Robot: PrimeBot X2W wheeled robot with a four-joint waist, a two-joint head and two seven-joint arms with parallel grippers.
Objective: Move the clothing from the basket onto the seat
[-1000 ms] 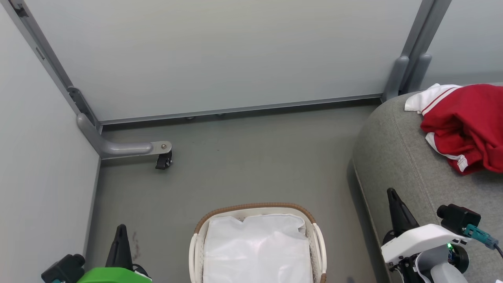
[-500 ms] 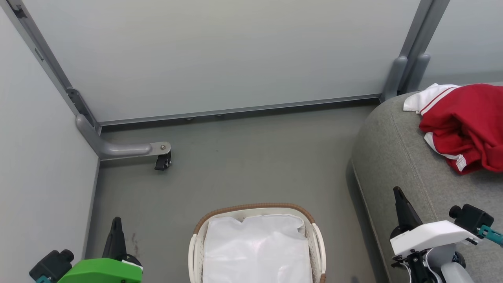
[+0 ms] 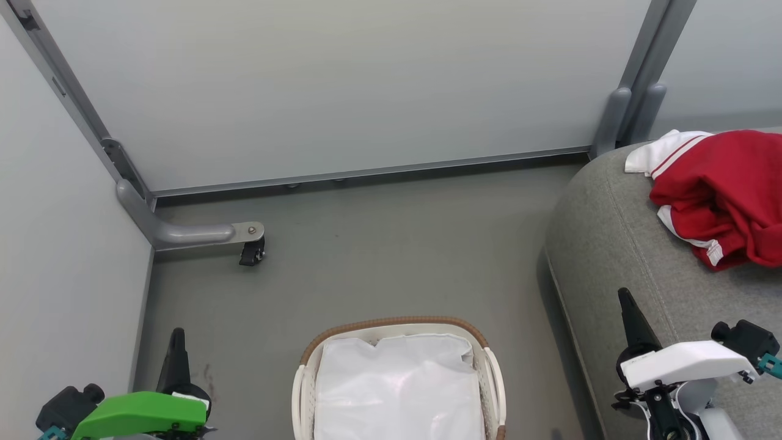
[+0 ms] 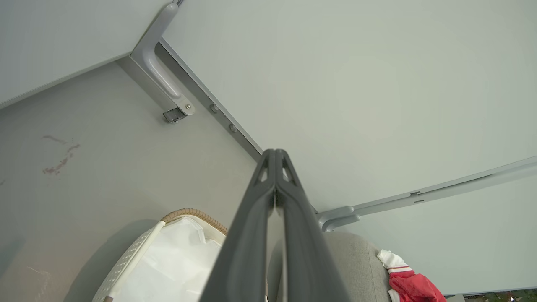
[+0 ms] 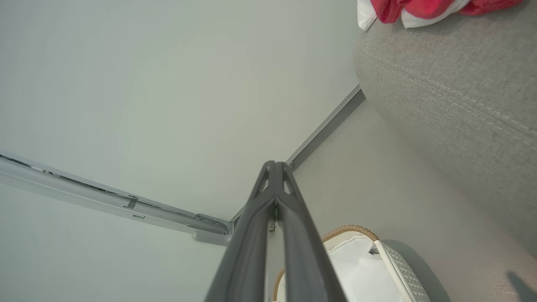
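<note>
The red and white clothing [image 3: 721,195] lies crumpled on the grey seat [image 3: 617,244] at the right; it also shows as clothing [image 4: 409,283] low in the left wrist view and clothing [image 5: 415,8] at the top of the right wrist view. The basket [image 3: 397,325] stands on the floor at bottom centre, with just its white liner [image 3: 397,391] showing inside. My left gripper [image 3: 178,335] is shut and empty, low at the left, left of the basket. My right gripper [image 3: 624,296] is shut and empty over the seat's front edge, well below the clothing.
Pale partition walls [image 3: 342,79] close off the back and left. A grey bracket foot with a small black caster [image 3: 252,252] sticks out onto the floor at the left. Open grey floor [image 3: 397,244] lies between basket, wall and seat.
Both arms have moved outward and slightly up the picture, fingers still shut. The whole picture has shifted slightly, so the camera moved a little. Clothing and basket stay put.
</note>
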